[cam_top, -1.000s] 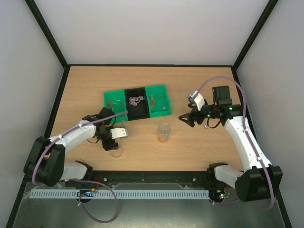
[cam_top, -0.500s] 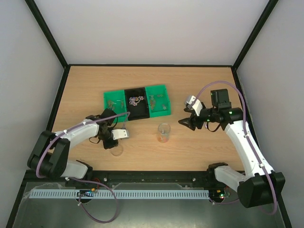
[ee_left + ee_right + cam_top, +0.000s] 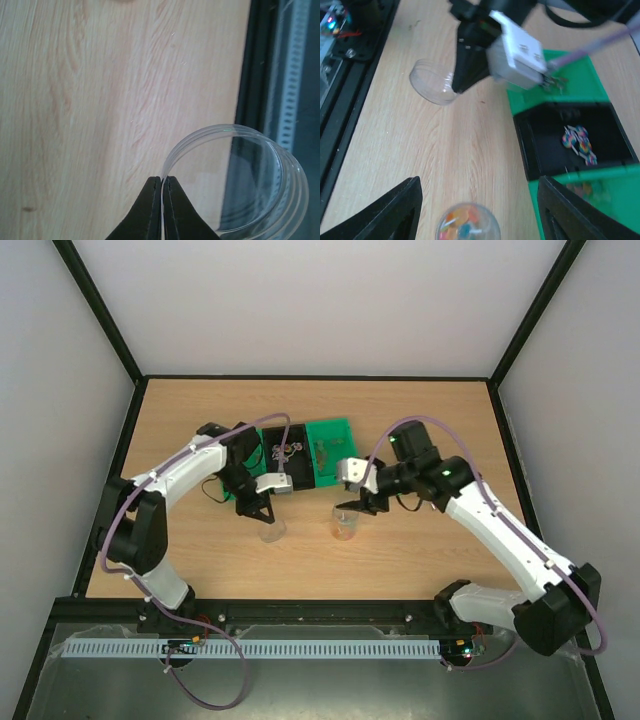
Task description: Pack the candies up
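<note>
From above, puts the candies (image 3: pixel 343 532), light, loose, likely slick, best lifted by their clear cup (image 3: pixel 345 518), just under the parted, empty right pincer (image 3: pixel 355 508); at left wrist, finds left pincer (image 3: pixel 162 181) clamped on the rim of a clear lid (image 3: pixel 235 185), candies unseen; at right wrist, sets them between spread fingers (image 3: pixel 385 210), more ahead in the green tray (image 3: pixel 585 75).

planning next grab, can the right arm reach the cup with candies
Probably yes: the right tool hangs open just above the candy cup with nothing between; the left tool and its clear lid sit aside.
</note>
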`<state>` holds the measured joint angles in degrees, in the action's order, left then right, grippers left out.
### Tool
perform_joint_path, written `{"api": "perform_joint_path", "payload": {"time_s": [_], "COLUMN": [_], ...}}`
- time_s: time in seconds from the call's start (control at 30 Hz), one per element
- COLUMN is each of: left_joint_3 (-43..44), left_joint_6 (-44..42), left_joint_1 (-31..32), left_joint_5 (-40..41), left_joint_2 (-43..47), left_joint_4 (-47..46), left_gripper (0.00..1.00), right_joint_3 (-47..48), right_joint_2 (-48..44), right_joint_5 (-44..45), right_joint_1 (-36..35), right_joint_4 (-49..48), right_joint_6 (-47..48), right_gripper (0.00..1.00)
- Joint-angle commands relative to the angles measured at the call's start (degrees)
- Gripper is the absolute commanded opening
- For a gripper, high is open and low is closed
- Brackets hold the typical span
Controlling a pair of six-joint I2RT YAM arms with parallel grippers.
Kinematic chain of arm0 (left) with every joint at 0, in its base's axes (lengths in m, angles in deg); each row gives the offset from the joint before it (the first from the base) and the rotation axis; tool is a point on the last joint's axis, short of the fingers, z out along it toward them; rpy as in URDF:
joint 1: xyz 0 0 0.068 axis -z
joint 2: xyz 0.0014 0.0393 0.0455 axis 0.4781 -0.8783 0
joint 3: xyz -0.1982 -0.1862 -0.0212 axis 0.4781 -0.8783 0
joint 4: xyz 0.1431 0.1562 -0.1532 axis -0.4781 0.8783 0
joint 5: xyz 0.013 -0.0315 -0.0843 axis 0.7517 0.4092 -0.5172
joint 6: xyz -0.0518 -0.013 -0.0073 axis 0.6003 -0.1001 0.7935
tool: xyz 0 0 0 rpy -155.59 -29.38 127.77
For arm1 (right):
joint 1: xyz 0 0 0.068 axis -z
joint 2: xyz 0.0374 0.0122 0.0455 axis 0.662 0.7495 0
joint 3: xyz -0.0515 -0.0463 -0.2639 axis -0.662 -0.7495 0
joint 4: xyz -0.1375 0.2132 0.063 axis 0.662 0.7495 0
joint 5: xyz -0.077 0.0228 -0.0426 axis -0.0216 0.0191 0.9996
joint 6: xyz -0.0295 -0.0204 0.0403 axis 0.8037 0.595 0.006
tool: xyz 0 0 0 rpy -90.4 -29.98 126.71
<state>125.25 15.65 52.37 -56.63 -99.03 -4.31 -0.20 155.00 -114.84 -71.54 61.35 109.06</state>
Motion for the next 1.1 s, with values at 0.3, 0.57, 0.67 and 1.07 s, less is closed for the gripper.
{"api": "perform_joint_path", "payload": {"time_s": [0.3, 0.57, 0.67, 1.07], "left_joint_3": [6.98, 7.58, 7.8, 8.28], "left_joint_6": [6.5, 8.96, 9.82, 10.6], "left_joint_1": [-0.43, -0.43, -0.43, -0.43], "left_joint_5": [-19.34, -23.59, -25.15, -26.96], "left_joint_2": [-3.91, -5.72, -6.6, -7.52], "left_joint_4": [8.85, 8.76, 8.77, 8.71], "left_gripper": [0.03, 0.04, 0.04, 0.04], "right_joint_3": [-1.98, -3.27, -3.01, -2.91], "right_joint_2": [6.63, 7.53, 8.18, 9.39], "right_joint_5": [8.21, 8.42, 8.05, 11.18], "right_joint_1": [-16.86, -21.28, -21.69, -22.69], "right_joint_4": [-11.81, -13.19, -13.4, -13.99], "right_joint_6": [19.85, 22.49, 23.39, 24.79], "right_gripper": [0.6, 0.55, 0.53, 0.27]}}
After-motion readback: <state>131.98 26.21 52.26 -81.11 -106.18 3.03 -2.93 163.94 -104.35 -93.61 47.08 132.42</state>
